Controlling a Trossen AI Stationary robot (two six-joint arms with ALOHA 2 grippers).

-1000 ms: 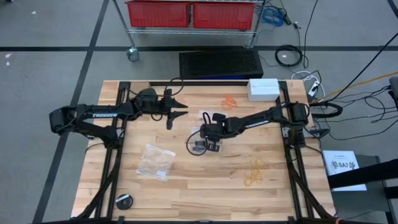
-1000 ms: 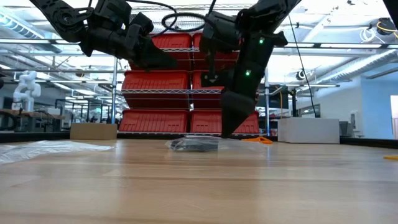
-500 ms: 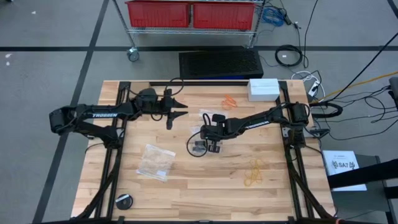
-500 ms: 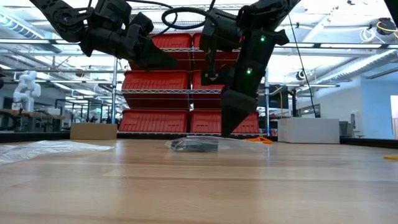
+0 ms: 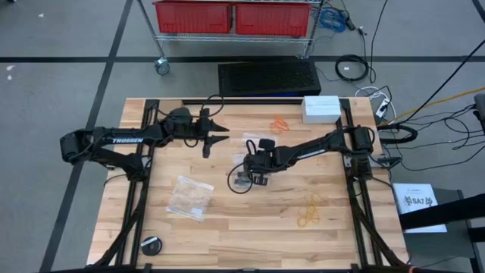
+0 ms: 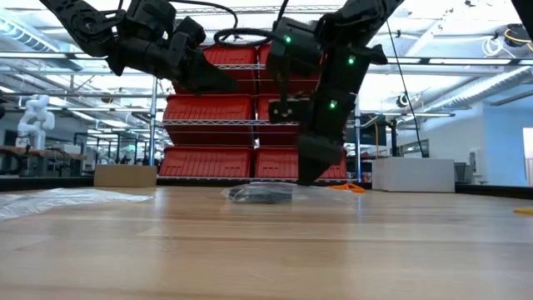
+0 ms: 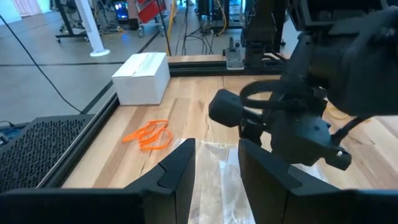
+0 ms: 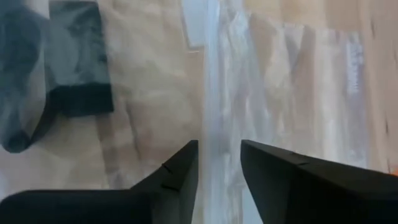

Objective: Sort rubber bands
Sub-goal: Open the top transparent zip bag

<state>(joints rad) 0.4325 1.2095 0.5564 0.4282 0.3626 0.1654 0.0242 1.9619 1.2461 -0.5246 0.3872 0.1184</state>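
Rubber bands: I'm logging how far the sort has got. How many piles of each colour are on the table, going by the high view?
Orange pile: 1
Pale yellow-tan pile: 1
Black pile: 1
Total: 3 piles

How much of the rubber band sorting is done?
Looks mostly sorted: orange bands sit in one bunch, pale tan bands in another. The right gripper, open, is low over a clear bag mid-table, beside a dark clump. The left gripper waits empty. That middle part is left.
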